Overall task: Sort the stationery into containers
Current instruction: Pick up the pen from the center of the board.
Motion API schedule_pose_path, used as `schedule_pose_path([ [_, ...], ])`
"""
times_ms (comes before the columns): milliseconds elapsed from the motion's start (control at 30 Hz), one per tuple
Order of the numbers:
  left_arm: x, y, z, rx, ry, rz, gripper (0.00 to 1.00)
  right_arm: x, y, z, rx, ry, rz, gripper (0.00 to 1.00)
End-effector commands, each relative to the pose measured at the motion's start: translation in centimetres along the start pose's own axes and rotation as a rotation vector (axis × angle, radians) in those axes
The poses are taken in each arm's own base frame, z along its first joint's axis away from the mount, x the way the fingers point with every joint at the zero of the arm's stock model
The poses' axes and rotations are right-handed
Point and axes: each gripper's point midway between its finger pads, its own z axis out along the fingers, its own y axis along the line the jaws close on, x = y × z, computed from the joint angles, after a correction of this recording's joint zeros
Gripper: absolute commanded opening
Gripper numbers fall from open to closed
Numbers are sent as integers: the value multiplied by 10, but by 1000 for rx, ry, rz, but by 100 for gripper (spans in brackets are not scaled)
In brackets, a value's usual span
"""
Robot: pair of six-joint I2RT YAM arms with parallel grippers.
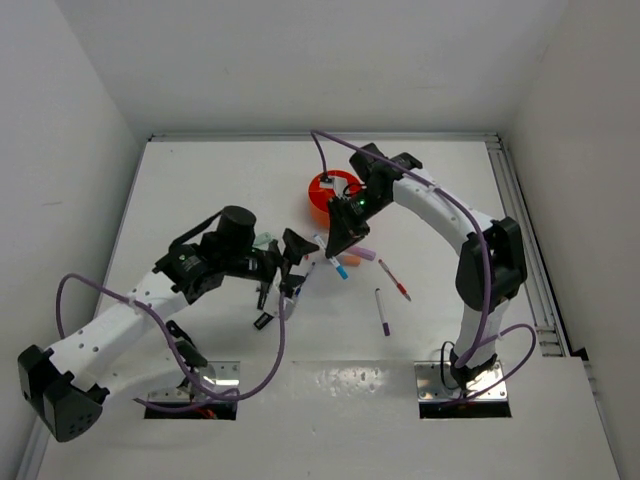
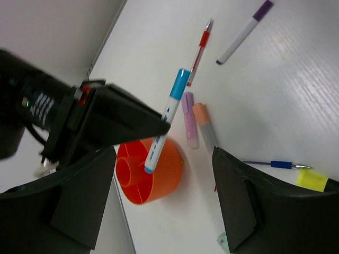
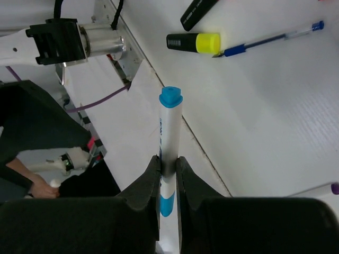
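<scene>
My right gripper [image 3: 168, 164] is shut on a white marker with blue ends [image 3: 169, 132] and holds it off the table, just in front of the round orange tub [image 1: 328, 195]. In the left wrist view the marker [image 2: 167, 119] hangs tilted, its lower end over the tub's rim [image 2: 159, 185]. My left gripper [image 2: 164, 211] is open and empty, to the left of the right one [image 1: 338, 240]. On the table lie a lilac marker [image 2: 189, 119], an orange marker [image 2: 205, 124], a red pen [image 2: 199, 50], a purple pen [image 2: 243, 32], a blue pen [image 3: 270, 39] and a yellow-capped highlighter [image 3: 193, 42].
A black highlighter [image 1: 263, 320] lies near the left arm. The red pen [image 1: 395, 280] and purple pen [image 1: 383, 312] lie on the table right of centre. White walls close in the table at the back and both sides. Purple cables hang from both arms.
</scene>
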Motion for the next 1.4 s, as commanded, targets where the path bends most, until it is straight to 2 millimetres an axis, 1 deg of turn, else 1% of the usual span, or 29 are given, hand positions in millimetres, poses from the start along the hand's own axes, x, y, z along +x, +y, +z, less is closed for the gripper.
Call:
schedule_pose_path([
  [0, -12, 5, 13, 21, -1, 164, 79, 1, 17, -9, -38, -28, -4, 0],
  [33, -22, 5, 20, 23, -21, 189, 78, 3, 18, -8, -40, -23, 2, 0],
  [67, -17, 5, 25, 25, 9, 188, 77, 3, 18, -8, -43, -25, 9, 0],
  [100, -19, 7, 29, 18, 14, 187, 77, 4, 18, -7, -45, -24, 15, 0],
  [133, -27, 8, 36, 19, 0, 201, 76, 6, 17, -6, -49, -17, 27, 0],
  [167, -22, 7, 41, 30, 37, 205, 75, 5, 17, -6, -49, -21, 32, 0],
  [200, -27, 4, 47, 45, 32, 222, 75, 6, 18, -5, -55, -17, 39, 0],
  [267, -24, 2, 54, 62, 54, 226, 73, 6, 19, -5, -61, -18, 45, 0],
  [333, -28, -1, 60, 76, 48, 229, 72, 7, 20, -5, -66, -17, 44, 0],
  [400, -26, -3, 67, 85, 61, 216, 71, 8, 22, -6, -70, -18, 49, 0],
  [433, -25, 0, 69, 76, 69, 218, 71, 10, 21, -5, -71, -17, 61, 0],
  [533, -18, -4, 80, 91, 89, 200, 69, 14, 23, -5, -79, -14, 73, 0],
  [667, -14, -1, 87, 69, 107, 196, 66, 19, 19, -5, -64, -12, 85, 0],
  [733, -8, -2, 92, 74, 126, 188, 60, 19, 21, -4, -65, -14, 83, 0],
  [800, -7, 2, 95, 68, 131, 181, 54, 19, 21, -5, -64, -16, 87, 0],
  [867, -6, 0, 98, 82, 134, 169, 50, 19, 20, -5, -59, -16, 89, 0],
  [900, -6, 0, 100, 88, 133, 164, 46, 18, 20, -4, -59, -16, 87, 0],
  [933, -7, 0, 100, 90, 130, 164, 45, 18, 19, -4, -59, -16, 87, 0],
  [1067, -10, -3, 103, 96, 107, 154, 35, 17, 21, -6, -59, -22, 88, 0],
  [1100, -12, -3, 103, 94, 101, 149, 19, 16, 21, -6, -58, -25, 86, 0],
  [1133, -13, 0, 102, 77, 99, 127, 12, 15, 22, -8, -56, -31, 80, 1],
  [1167, -16, 5, 100, 53, 93, 118, 3, 10, 19, -13, -51, -49, 82, 16],
  [1200, -17, 7, 98, 32, 89, 76, 1, 7, 18, -17, -47, -62, 82, 28],
  [1233, -21, 14, 97, -3, 77, 60, 0, -1, 18, -25, -45, -88, 72, 40],
  [1267, -26, 21, 92, -36, 61, 35, 0, -6, 16, -32, -38, -110, 67, 51],
  [1300, -24, 28, 88, -69, 59, -4, 0, -17, 6, -49, -19, -160, 82, 73],
  [1333, -27, 38, 84, -124, 38, -98, 0, -32, 3, -66, -2, -215, 66, 79],
  [1367, -30, 52, 78, -174, 19, -154, 0, -41, -3, -79, 18, -253, 56, 83],
])
